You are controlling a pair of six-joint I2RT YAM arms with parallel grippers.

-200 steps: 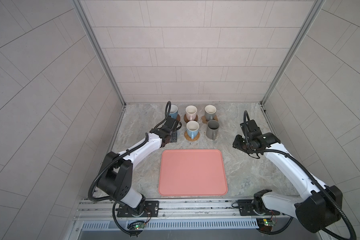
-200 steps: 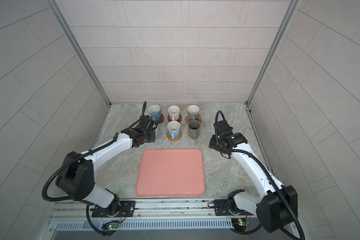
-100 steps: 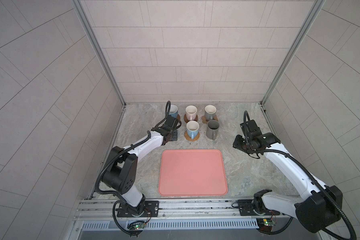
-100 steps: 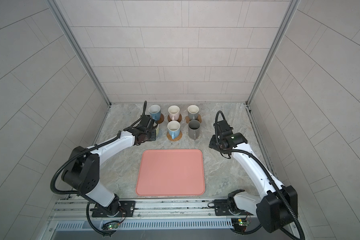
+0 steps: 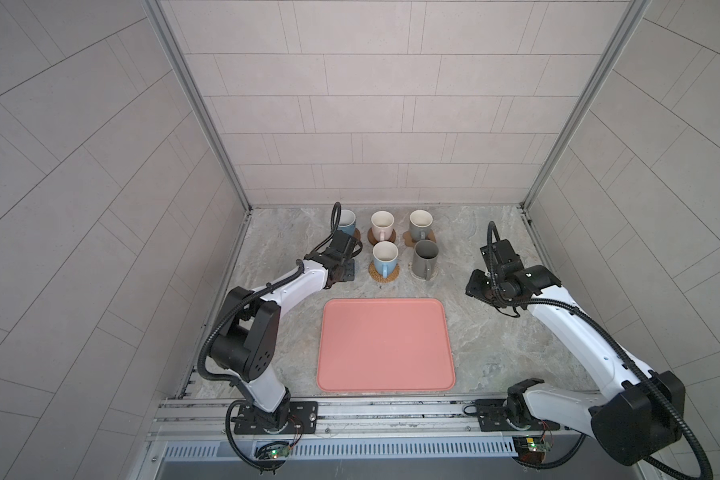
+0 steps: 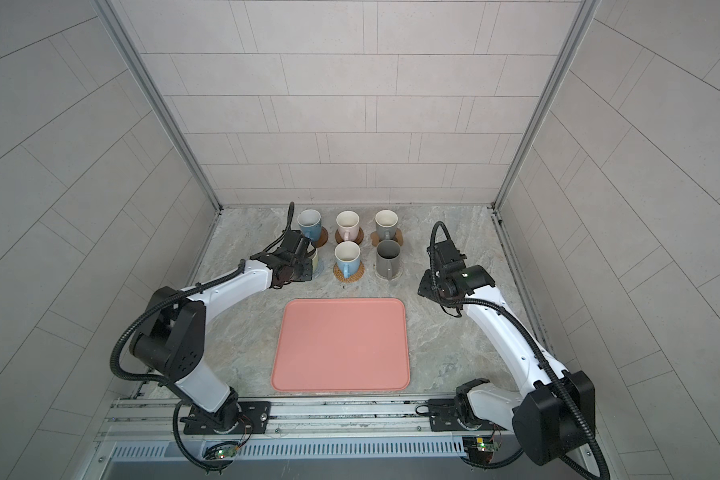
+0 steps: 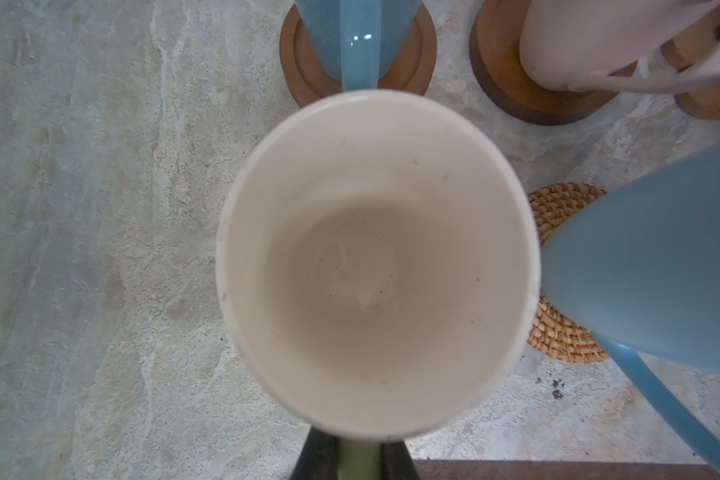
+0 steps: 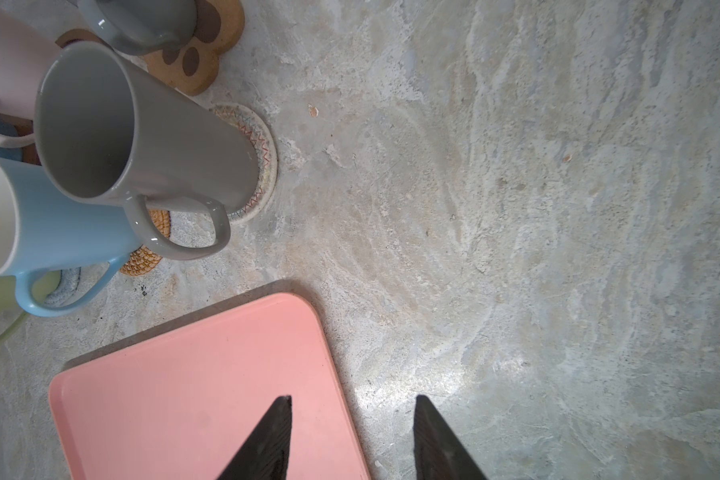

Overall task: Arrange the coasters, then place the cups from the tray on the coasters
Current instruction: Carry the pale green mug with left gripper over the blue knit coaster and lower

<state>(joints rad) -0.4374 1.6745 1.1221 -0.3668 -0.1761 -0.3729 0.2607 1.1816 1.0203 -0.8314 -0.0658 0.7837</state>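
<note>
My left gripper is shut on the green handle of the yellow-green cup, whose cream inside fills the left wrist view. That cup stands over the grey-blue coaster; contact is hidden. The blue cup and pink cup stand on wooden coasters. The grey cup is on the paw coaster, the light blue cup on the rattan coaster, and the tall dark grey cup on the beige woven coaster. My right gripper is open over a far corner of the tray.
The pink tray lies bare in the middle front of the marble table. Tiled walls close in the back and both sides. A metal rail carrying both arm bases runs along the front edge.
My left arm's elbow and shoulder have swung forward a little, while its gripper stays with the yellow-green cup beside the light blue cup. The right arm has not moved.
</note>
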